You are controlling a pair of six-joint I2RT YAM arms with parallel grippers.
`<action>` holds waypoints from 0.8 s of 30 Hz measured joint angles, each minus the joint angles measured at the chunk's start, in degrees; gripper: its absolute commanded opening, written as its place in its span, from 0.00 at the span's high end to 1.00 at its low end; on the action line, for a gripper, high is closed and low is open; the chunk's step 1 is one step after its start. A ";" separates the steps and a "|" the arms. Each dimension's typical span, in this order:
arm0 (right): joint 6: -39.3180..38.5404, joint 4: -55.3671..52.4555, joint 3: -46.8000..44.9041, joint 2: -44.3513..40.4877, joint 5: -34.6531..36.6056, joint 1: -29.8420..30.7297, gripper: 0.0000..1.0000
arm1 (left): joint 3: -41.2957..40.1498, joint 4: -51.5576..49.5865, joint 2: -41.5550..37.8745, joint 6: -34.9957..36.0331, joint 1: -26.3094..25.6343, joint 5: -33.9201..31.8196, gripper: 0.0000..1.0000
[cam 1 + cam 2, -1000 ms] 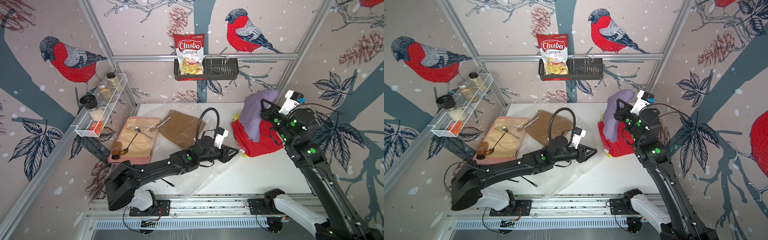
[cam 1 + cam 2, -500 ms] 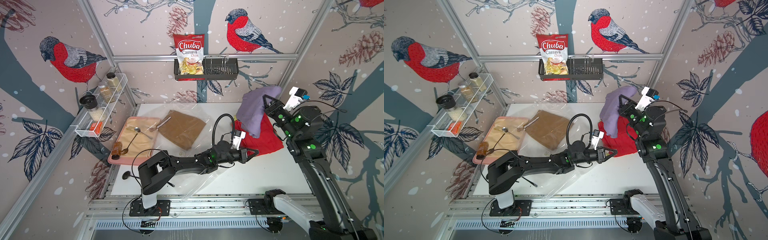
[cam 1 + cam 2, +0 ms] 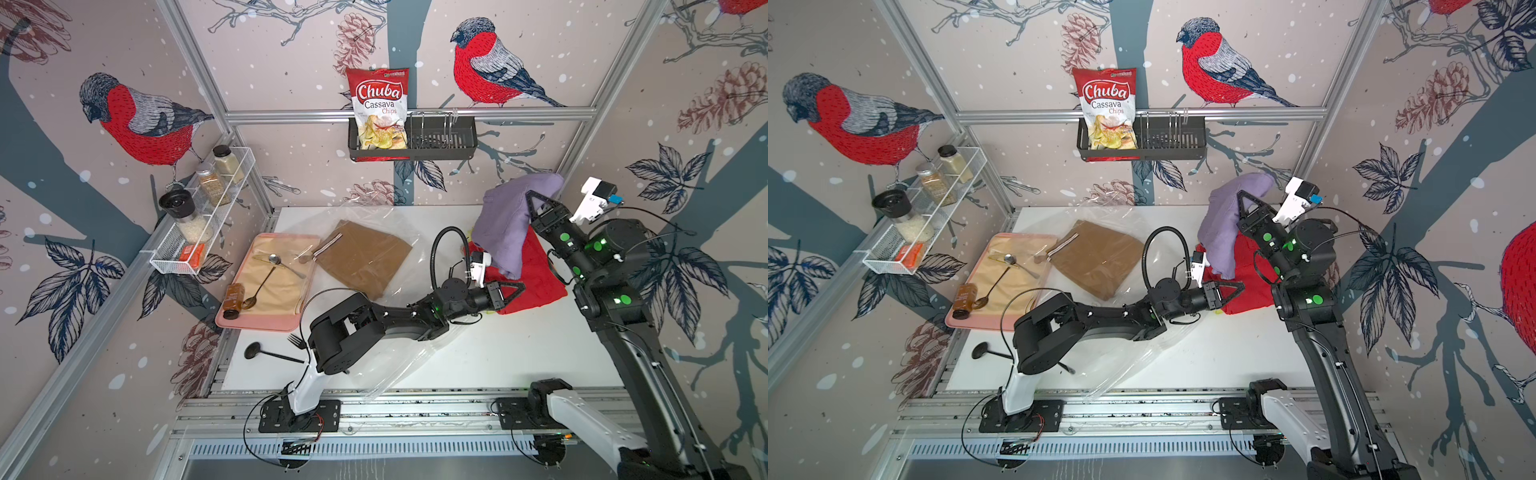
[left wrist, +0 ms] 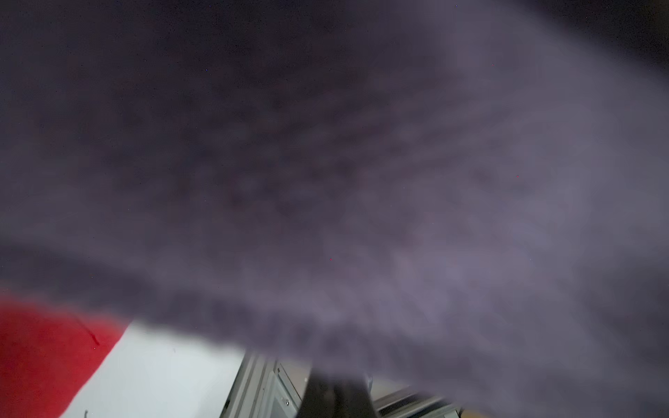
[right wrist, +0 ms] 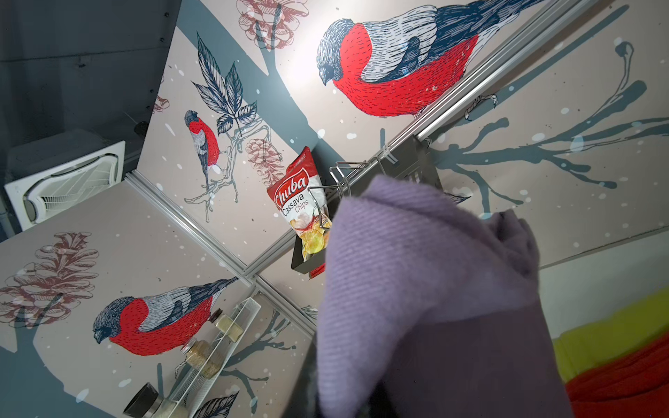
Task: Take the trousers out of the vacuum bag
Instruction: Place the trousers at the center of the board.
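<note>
Above the folded red cloth trousers (image 3: pixel 536 278), the right gripper (image 3: pixel 532 199) clamps lifted purple cloth trousers (image 3: pixel 505 224), apparently awaiting lowering and release, beside the left gripper's (image 3: pixel 517 288) closed jaws.

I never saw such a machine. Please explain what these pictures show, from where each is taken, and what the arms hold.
Two black robot arms stand at a white table's edge, each ending in a two-fingered claw. Two pictures come from one camera head above; the other two from small cameras on the arms' wrists. The right claw is shut on the purple trousers, lifted above the red trousers; purple cloth blocks much of both wrist views. The left claw is shut over the red trousers; it is well above them and does not pinch them. On the table lie the clear vacuum bag, brown trousers apparently inside, and a pink tray with spoons.
</note>
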 measured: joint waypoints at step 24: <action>2.93 5.16 -10.45 -3.52 -7.41 -12.63 1.00 | 14.43 -3.50 9.35 -0.98 9.79 0.63 1.00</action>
